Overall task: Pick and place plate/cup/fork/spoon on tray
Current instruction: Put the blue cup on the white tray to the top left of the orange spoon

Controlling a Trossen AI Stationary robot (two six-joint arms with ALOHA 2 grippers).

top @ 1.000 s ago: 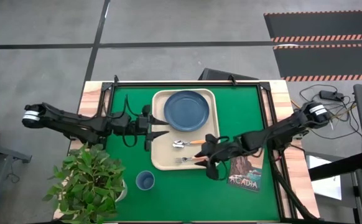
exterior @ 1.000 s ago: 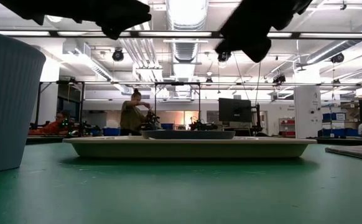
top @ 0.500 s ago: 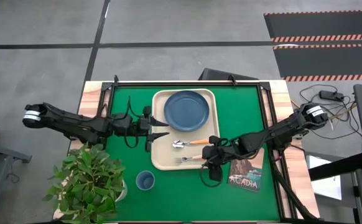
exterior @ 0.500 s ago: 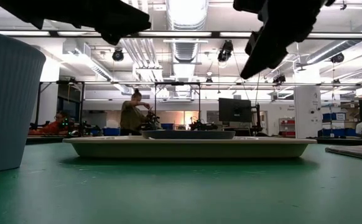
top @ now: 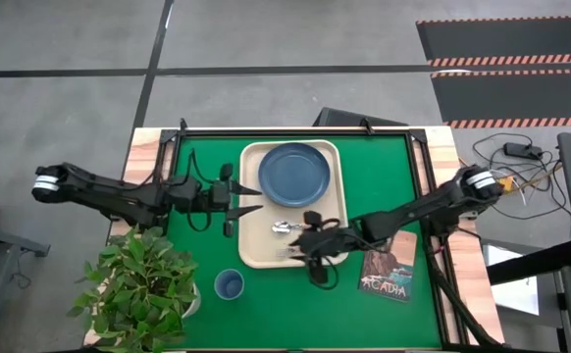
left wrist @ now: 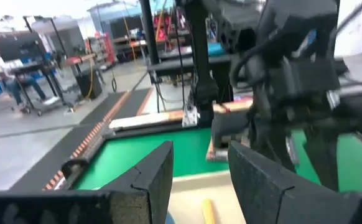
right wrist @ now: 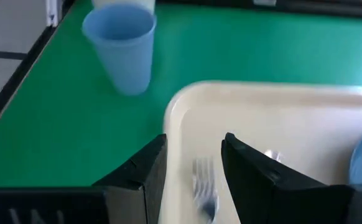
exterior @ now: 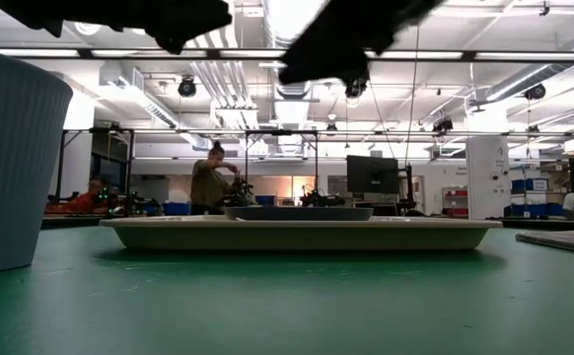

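The cream tray (top: 256, 235) lies on the green mat. The blue plate (top: 294, 175) sits at the tray's far end. The spoon (top: 285, 227) and the fork (right wrist: 204, 183) lie flat at its near end. The blue cup (top: 229, 285) stands upright on the mat, off the tray's near left corner; it also shows in the right wrist view (right wrist: 121, 46). My right gripper (top: 305, 253) hovers open over the fork's tines (right wrist: 193, 146), touching nothing. My left gripper (top: 249, 199) is open and empty at the tray's left rim.
A potted plant (top: 143, 289) stands at the near left corner, beside the cup. A printed card (top: 389, 270) lies on the mat to the right of the tray. People and benches show in the room beyond the table.
My right gripper has gone toward the table's left edge, from over the fork's handle to over its tines, staying above the table. The tray, plate, spoon, fork and cup have stayed put.
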